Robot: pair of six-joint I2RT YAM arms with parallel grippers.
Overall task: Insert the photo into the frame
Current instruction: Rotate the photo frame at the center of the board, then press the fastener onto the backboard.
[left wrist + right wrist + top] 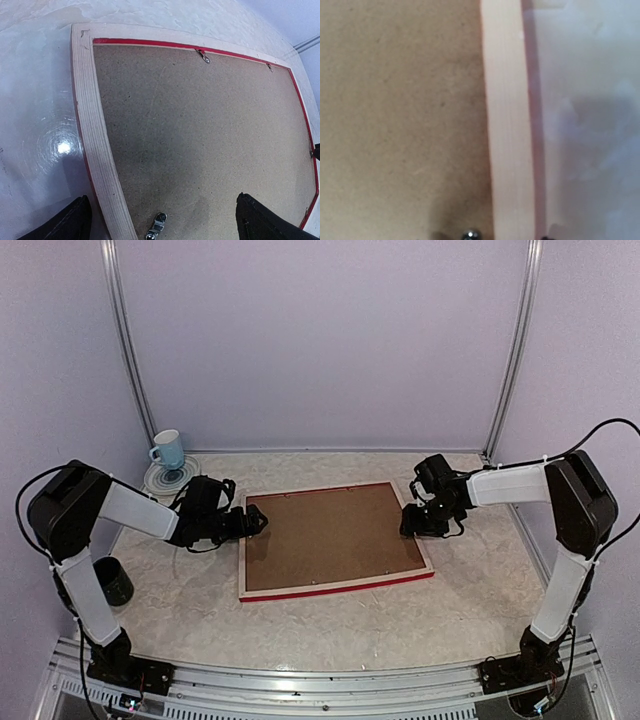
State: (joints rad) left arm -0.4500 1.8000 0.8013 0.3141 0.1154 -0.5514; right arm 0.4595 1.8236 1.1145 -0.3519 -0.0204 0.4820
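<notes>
The frame (243, 552) lies face down mid-table, pale wood back up, with its red edge (340, 587) showing at the front. A brown backing board (330, 535) fills it. The photo is not visible. My left gripper (255, 522) is open at the frame's left bar (95, 140), its fingers (70, 222) spread over the bar and the board (200, 135), beside a metal turn clip (156, 227). My right gripper (412, 520) is low over the frame's right bar (507, 125). Its fingers do not show in the right wrist view, only the bar, the board (400, 110), a metal clip (470, 233) and the table.
A blue mug (167, 448) stands on a plate (150, 483) at the back left. A black cup (112, 580) stands at the left, by the left arm. Walls close the back and sides. A metal rail runs along the near edge.
</notes>
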